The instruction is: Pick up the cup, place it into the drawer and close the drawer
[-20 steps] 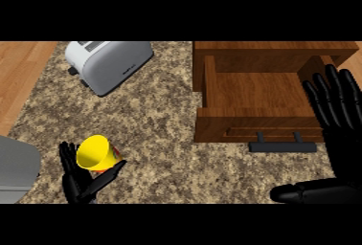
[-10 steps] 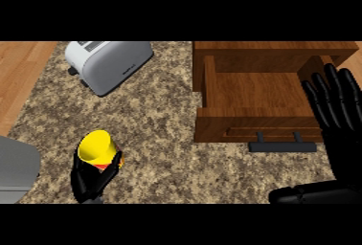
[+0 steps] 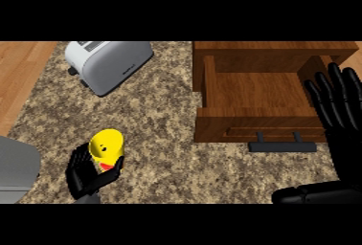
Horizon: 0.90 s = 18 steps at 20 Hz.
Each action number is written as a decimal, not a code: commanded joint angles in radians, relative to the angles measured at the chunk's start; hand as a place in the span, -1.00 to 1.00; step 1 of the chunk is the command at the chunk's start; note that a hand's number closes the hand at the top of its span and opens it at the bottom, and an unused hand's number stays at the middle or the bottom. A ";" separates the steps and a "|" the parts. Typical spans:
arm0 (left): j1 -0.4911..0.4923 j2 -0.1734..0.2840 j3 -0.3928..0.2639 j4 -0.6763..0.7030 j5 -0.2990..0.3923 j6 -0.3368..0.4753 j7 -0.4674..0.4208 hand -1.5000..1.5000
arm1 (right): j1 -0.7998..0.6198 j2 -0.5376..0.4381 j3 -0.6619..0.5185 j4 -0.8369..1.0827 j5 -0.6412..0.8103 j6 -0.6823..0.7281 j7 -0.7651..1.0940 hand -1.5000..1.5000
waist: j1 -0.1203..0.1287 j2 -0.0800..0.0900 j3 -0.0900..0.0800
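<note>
Your left hand (image 3: 90, 173) is curled around the yellow cup (image 3: 107, 146) at the lower left of the speckled surface (image 3: 163, 119), well apart from the open wooden drawer (image 3: 258, 93) at the upper right. Your right hand (image 3: 339, 103) rests with fingers straight beside the drawer's right edge. A toaster (image 3: 109, 62) sits at the top left. No writing is readable on anything.

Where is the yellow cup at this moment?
In the head view the yellow cup is at the lower left, held in the left hand above the counter, below the toaster.
</note>
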 commanded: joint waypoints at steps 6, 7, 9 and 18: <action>-0.080 0.103 -0.083 0.008 -0.079 -0.166 0.054 1.00 | 0.032 0.005 0.016 -0.004 0.008 0.014 -0.017 -1.00 | -0.007 -0.001 0.000; -0.049 0.149 -0.100 0.042 -0.091 -0.283 0.020 1.00 | -0.010 -0.004 -0.003 -0.011 -0.009 0.003 0.010 -1.00 | -0.009 0.001 -0.001; -0.098 0.142 -0.103 0.001 -0.096 -0.248 0.056 1.00 | -0.023 -0.037 -0.068 0.001 -0.084 0.028 0.027 -1.00 | -0.003 -0.001 0.000; -0.104 0.157 -0.189 -0.309 -0.103 -0.251 0.260 1.00 | 0.039 0.009 0.004 0.001 0.008 0.008 -0.017 -1.00 | 0.006 -0.003 0.001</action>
